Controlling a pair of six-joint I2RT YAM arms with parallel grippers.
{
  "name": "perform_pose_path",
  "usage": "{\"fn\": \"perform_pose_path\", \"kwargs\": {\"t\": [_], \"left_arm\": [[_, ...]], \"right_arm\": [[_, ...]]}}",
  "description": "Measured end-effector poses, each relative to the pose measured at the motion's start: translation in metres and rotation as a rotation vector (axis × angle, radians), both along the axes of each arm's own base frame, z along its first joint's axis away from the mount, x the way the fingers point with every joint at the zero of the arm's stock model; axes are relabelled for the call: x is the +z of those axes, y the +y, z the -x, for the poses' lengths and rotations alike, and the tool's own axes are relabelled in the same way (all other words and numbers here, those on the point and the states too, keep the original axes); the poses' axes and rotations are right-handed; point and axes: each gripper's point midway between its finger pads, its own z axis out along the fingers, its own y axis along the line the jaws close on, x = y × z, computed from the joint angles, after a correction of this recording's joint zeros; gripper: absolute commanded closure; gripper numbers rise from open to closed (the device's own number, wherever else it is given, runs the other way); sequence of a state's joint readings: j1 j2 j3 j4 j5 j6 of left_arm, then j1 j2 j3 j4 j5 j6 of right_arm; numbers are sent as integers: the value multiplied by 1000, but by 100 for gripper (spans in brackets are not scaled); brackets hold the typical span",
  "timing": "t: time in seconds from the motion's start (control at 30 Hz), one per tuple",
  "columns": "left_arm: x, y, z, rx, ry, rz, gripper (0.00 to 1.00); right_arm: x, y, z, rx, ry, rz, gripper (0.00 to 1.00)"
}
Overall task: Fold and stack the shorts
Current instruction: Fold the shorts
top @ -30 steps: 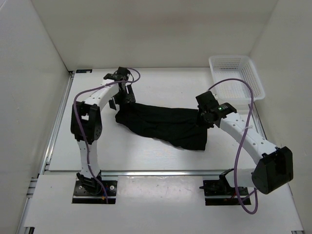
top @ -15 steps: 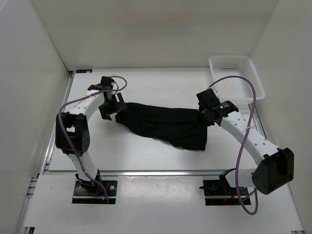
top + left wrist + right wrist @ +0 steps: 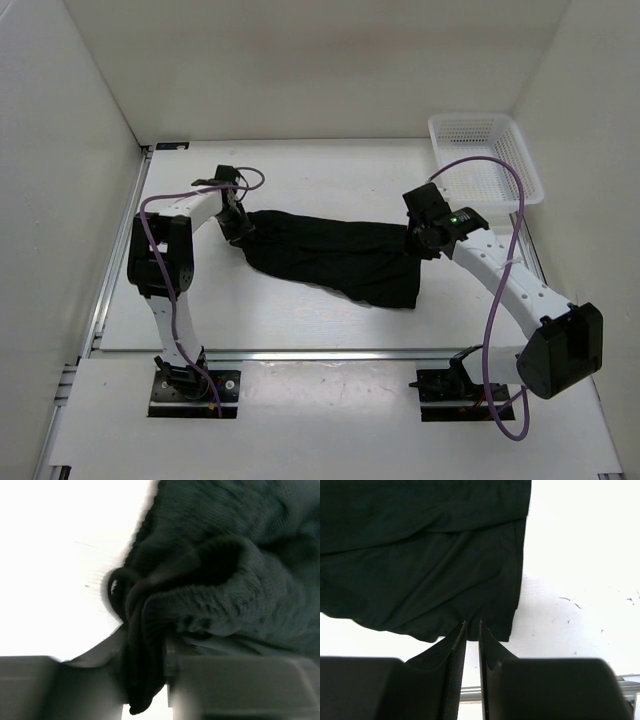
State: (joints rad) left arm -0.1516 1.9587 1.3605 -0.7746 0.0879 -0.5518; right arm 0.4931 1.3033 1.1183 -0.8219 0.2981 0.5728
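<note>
Over on the left, one end of the shorts [image 3: 330, 255] is bunched up and pinched tight in the left gripper [image 3: 237, 222]. The shorts are laid on the white table [image 3: 330, 175], stretched long from left to right, with the right end a bit closer to the arms. Above that right end hovers the empty right gripper [image 3: 420, 243], whose fingers are nearly shut. Bare table is seen beyond the shorts and in front of them. A white basket [image 3: 528, 160] is seen in the far right corner, apart from the shorts.
</note>
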Motion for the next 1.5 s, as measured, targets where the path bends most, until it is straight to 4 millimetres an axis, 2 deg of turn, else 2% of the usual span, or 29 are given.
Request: {"fn": "perform_pose_path", "kwargs": {"t": [0.07, 0.27, 0.37, 0.47, 0.67, 0.83, 1.1, 1.2, 1.37, 1.5], "left_arm": [[4, 4, -5, 8, -17, -24, 90], [21, 37, -12, 28, -31, -205, 90], [43, 50, -14, 9, -57, -320, 90], [76, 46, -17, -40, -115, -416, 90], [135, 0, -3, -181, -247, -475, 90], [157, -49, 19, -298, -303, -455, 90], [196, -156, 59, -490, -428, -358, 90], [197, -183, 72, -534, -442, -332, 90], [182, -203, 84, -565, -401, -327, 90], [169, -221, 85, -561, -374, -321, 90]], "right_arm": [[-1, -1, 1, -1, 3, 4, 80], [-1, -1, 1, -2, 2, 6, 80], [-1, -2, 1, -3, 2, 8, 80], [-1, -2, 1, -3, 2, 8, 80], [-2, 1, 2, 3, 8, -4, 80], [-11, 6, 4, 11, 37, -24, 81], [-50, 2, 18, -22, 156, -74, 86], [-69, -2, 22, -56, 210, -116, 88], [-99, -2, 26, -99, 303, -166, 93], [-115, -6, 22, -159, 352, -208, 94]]}}
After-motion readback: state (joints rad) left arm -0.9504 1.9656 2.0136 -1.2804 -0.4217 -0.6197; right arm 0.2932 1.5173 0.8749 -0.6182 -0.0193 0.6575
